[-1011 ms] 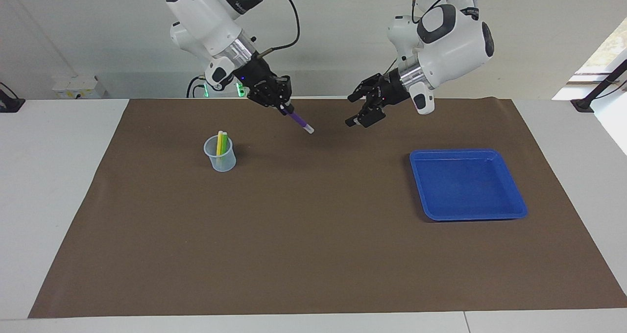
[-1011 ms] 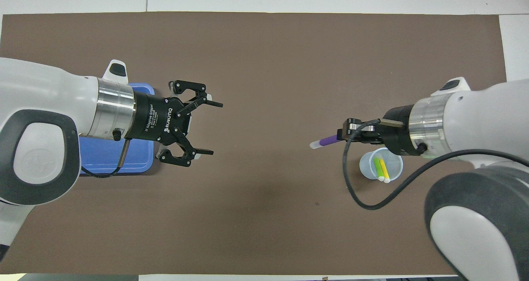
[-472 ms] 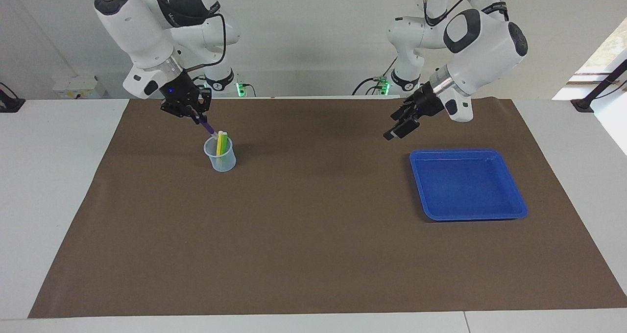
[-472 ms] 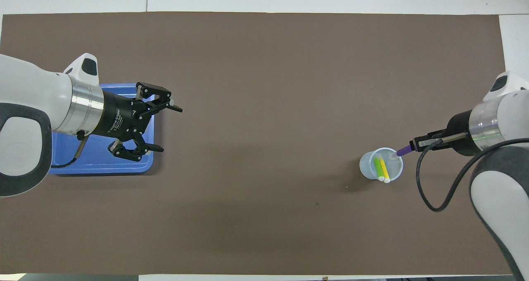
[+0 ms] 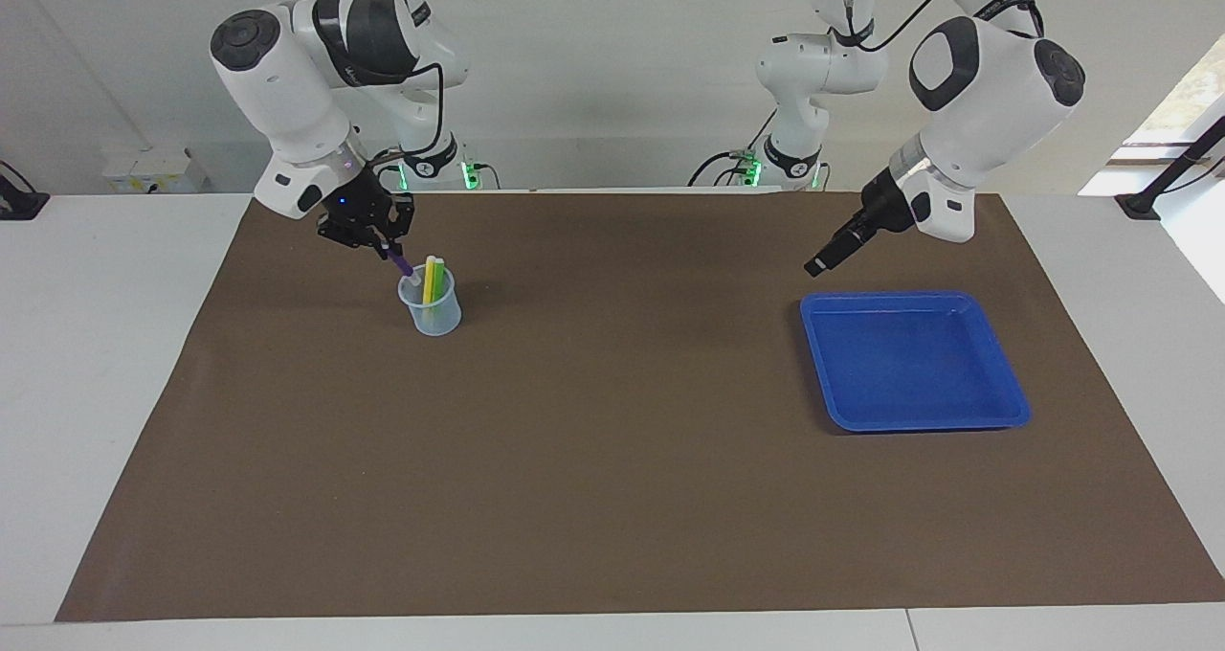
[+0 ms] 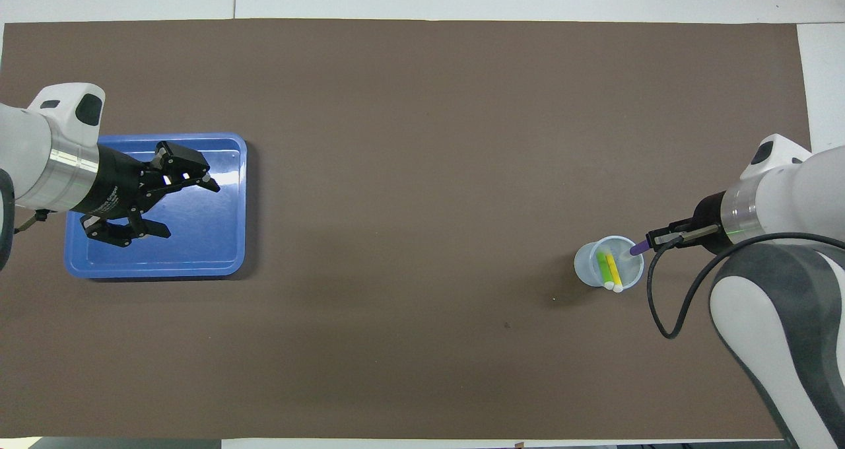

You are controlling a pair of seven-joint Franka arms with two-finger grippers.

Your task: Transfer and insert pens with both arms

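Note:
A clear plastic cup (image 5: 436,319) (image 6: 582,264) stands on the brown mat toward the right arm's end. A yellow pen (image 5: 429,276) (image 6: 614,272) and a green pen (image 5: 439,280) (image 6: 603,264) lean inside it. My right gripper (image 5: 386,245) (image 6: 651,241) is shut on the purple pen (image 5: 402,265) (image 6: 638,249). That pen slants down, with its lower end at the cup's rim. My left gripper (image 5: 815,265) (image 6: 190,210) hangs open and holds nothing, up in the air over the blue tray (image 5: 914,364) (image 6: 211,251).
The blue tray lies on the mat toward the left arm's end, with nothing in it. The brown mat (image 5: 612,460) covers most of the white table. The white bases of my two arms, with green lights, stand at the robots' edge.
My right gripper has carried the purple pen from mid-table to the cup and lowered its tip to the rim. My left arm has drawn back toward its own end, over the tray.

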